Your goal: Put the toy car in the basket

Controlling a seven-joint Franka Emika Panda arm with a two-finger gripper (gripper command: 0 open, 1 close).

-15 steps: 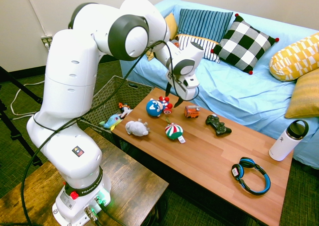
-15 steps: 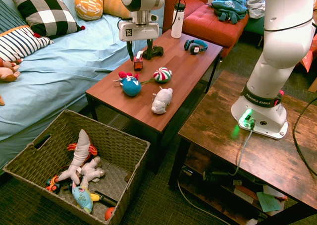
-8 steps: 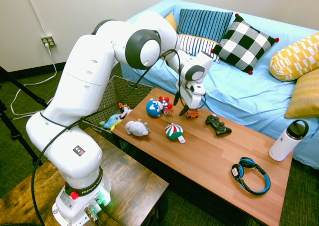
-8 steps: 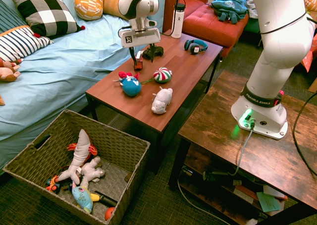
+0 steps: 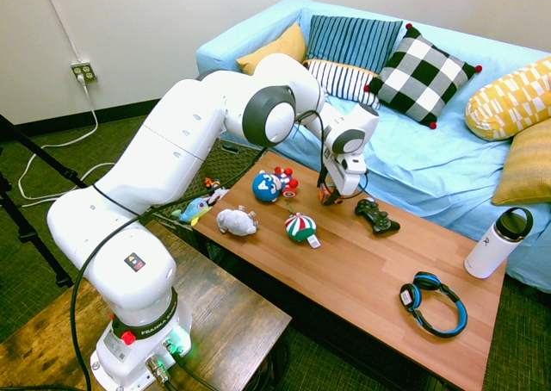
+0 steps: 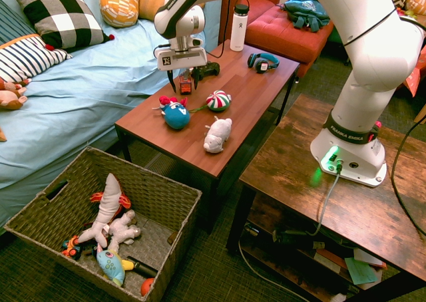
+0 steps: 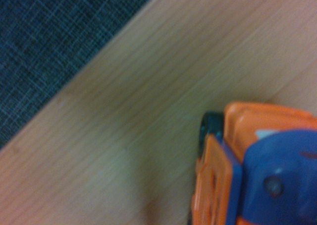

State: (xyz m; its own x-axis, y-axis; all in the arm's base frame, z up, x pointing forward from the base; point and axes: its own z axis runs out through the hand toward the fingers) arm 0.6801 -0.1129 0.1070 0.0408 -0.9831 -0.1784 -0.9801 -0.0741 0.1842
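The small red-orange toy car (image 6: 186, 86) stands on the wooden table (image 6: 253, 96), near its sofa-side edge. My gripper (image 6: 185, 88) has come down over it at a slant and is open, with one finger on each side of the car and the tips near the tabletop. In the first exterior view the gripper (image 5: 331, 197) hides most of the toy car (image 5: 324, 195). Up close in the wrist view, the toy car (image 7: 257, 170) shows orange with a blue part. The woven basket (image 6: 143, 172) sits on the floor off the table's end, holding several plush toys.
On the table lie a blue-red-white ball toy (image 6: 176, 113), a striped ball (image 6: 217, 100), a grey plush (image 6: 217, 134), a black controller (image 6: 208, 68) just beyond the car, headphones (image 6: 263, 61) and a white bottle (image 6: 239, 26). The blue sofa (image 5: 430, 158) borders the table's far side.
My gripper has moved across the table and dropped down around the toy car, staying open. The car has not moved.
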